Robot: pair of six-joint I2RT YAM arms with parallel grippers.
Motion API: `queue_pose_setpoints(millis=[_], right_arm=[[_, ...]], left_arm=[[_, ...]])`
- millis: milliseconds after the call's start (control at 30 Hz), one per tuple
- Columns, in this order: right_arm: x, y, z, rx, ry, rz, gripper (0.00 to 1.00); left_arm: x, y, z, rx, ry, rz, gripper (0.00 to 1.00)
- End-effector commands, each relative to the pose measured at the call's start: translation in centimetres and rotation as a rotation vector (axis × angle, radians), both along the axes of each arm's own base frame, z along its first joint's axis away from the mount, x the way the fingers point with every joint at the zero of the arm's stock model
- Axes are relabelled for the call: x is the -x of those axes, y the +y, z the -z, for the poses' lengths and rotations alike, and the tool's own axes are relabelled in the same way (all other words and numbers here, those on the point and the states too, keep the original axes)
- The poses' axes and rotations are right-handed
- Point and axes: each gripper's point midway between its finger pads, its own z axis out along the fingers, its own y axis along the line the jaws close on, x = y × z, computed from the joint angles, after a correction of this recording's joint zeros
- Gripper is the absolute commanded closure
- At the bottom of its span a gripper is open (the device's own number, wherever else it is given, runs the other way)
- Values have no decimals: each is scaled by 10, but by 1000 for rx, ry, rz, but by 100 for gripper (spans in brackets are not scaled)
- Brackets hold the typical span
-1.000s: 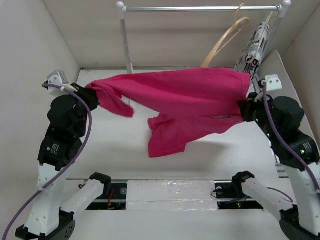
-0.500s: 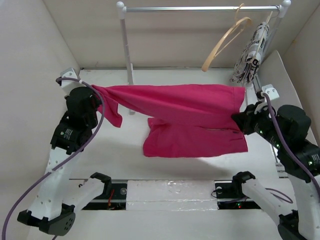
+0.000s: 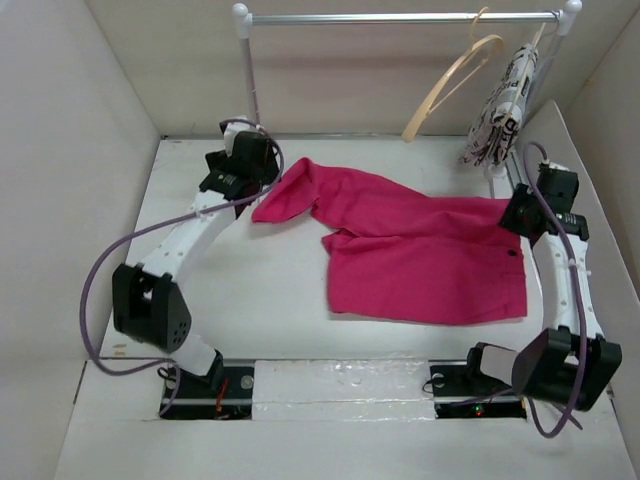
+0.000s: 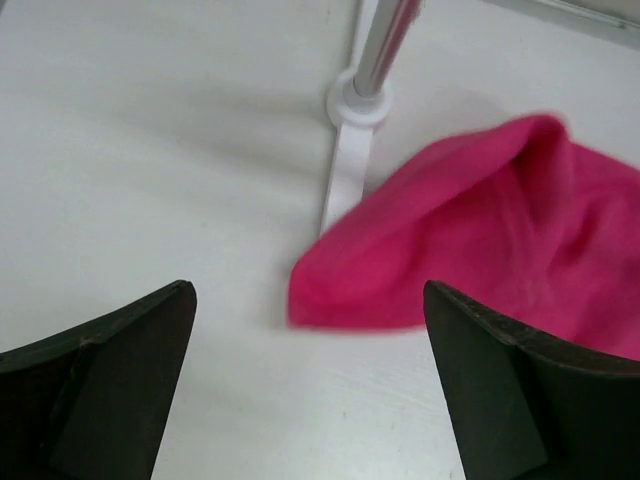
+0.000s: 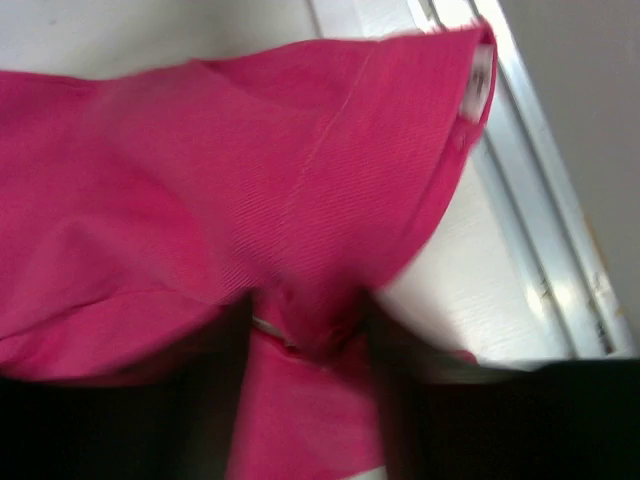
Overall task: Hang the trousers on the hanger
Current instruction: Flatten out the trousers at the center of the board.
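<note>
Trousers [image 3: 420, 255]: soft, light and limp, so take hold at a bunched hem or the waist edge. They lie spread on the table [image 3: 250, 300], with a leg end just ahead of your left gripper [image 4: 308, 300], whose jaws are spread and empty. Your right gripper [image 5: 310, 345] is opening over waist-side cloth. The hanger [image 3: 450, 85] hangs well beyond both.
</note>
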Motion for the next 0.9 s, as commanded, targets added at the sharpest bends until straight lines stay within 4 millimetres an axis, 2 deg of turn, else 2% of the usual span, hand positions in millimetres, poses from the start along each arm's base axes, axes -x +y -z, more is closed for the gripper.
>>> queue_pose_setpoints(millis=[0, 33, 67, 100, 133, 167, 200, 233, 267, 300, 333, 367, 400, 433, 467, 500, 567, 633, 700, 767, 800, 833, 867], right_arm=[[-45, -13, -37, 15, -187, 8, 33], [-48, 5, -33, -12, -168, -66, 29], [-50, 16, -33, -21, -169, -107, 23], [-50, 27, -36, -23, -178, -140, 23], [-46, 40, -29, -35, -173, -183, 22], [-41, 71, -37, -46, -213, -280, 27], [-35, 88, -36, -58, -220, -329, 38], [-25, 106, -17, -79, -188, -380, 50], [-13, 140, -8, -101, -175, -475, 84], [-1, 154, -8, -106, -187, -508, 99], [9, 167, 0, -116, -176, -543, 100], [25, 180, 22, -147, -128, -582, 100], [40, 205, 25, -168, -123, -669, 100], [51, 219, 32, -201, -101, -714, 97], [65, 234, 44, -230, -63, -773, 75], [83, 255, 48, -241, -37, -857, 63], [99, 267, 61, -239, 11, -889, 40], [112, 280, 74, -245, 42, -936, 37], [123, 287, 90, -278, 85, -968, 40], [128, 291, 101, -268, 117, -957, 48], [130, 292, 105, -244, 120, -947, 49], [130, 292, 105, -244, 120, -947, 49], [129, 290, 105, -239, 119, -934, 49]], left_arm=[[45, 5, -37, 109, -104, 37, 7], [54, 1, -28, 139, -86, 62, 12], [75, -7, 0, 166, -31, 98, 14], [91, -28, 18, 195, 11, 171, 16], [103, -37, 31, 207, 36, 195, 17], [121, -41, 59, 199, 99, 211, 18], [132, -51, 74, 222, 132, 218, 19], [146, -71, 84, 239, 159, 277, 20], [155, -83, 101, 258, 192, 309, 20], [163, -99, 107, 305, 215, 339, 20], [172, -119, 111, 322, 232, 392, 19], [171, -132, 119, 337, 244, 410, 19], [174, -143, 124, 367, 269, 432, 19], [174, -151, 128, 408, 284, 427, 19], [171, -162, 137, 438, 295, 446, 19], [171, -170, 138, 466, 305, 466, 19], [159, -183, 143, 484, 291, 474, 21], [151, -192, 145, 506, 292, 487, 26], [132, -197, 149, 524, 288, 455, 29], [120, -203, 154, 532, 280, 420, 39], [106, -196, 161, 517, 270, 347, 52], [107, -196, 170, 506, 288, 340, 52], [95, -197, 166, 518, 270, 314, 53]])
